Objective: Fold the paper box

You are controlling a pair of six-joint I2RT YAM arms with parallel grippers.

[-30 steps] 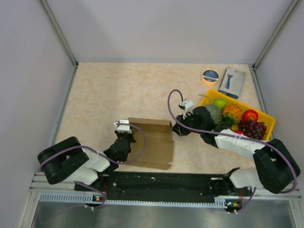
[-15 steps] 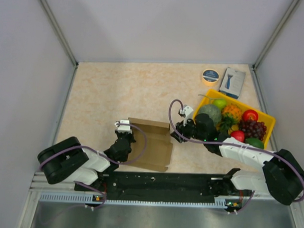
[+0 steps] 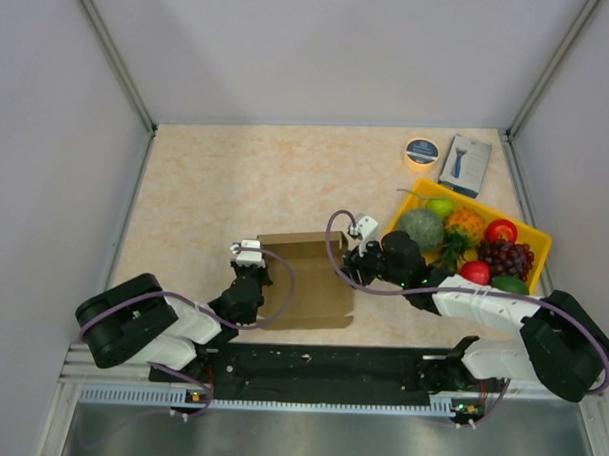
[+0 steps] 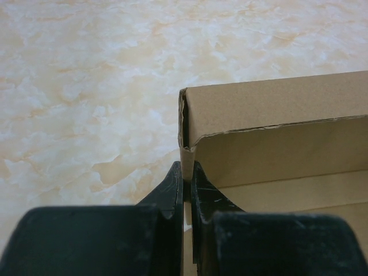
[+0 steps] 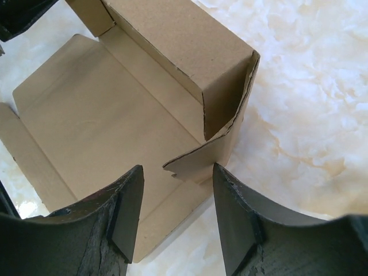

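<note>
**As the right tool (image 5: 177, 172) swings in, the carton gets a second helper**

The left tool (image 4: 187, 187) is clamped tight on the thin wall at the far-left corner of the plain brown cardboard paper box (image 3: 308, 283). That box sits on the marbled beige desk (image 3: 206, 175), just ahead of the arms and between them.

Now the change: a second ago the right tool was already by the box's right corner. It has since shifted only a little, with its jaws spread wider. They straddle a loose side flap and grip nothing. I'd read that as lining up to fold the flap while the left tool steadies the box.

One long wall already stands upright, and the base panel lies flat. The board is matte and fibrous, with crisp creases and ragged die-cut edges. It looks stiff but light, so it may skid.

Further out, a glossy yellow plastic tray (image 3: 536, 239) holds rounded fruit (image 3: 422, 229). At the far edge lie a round tape roll (image 3: 421, 151) and a small blue-and-white retail box (image 3: 465, 164).
</note>
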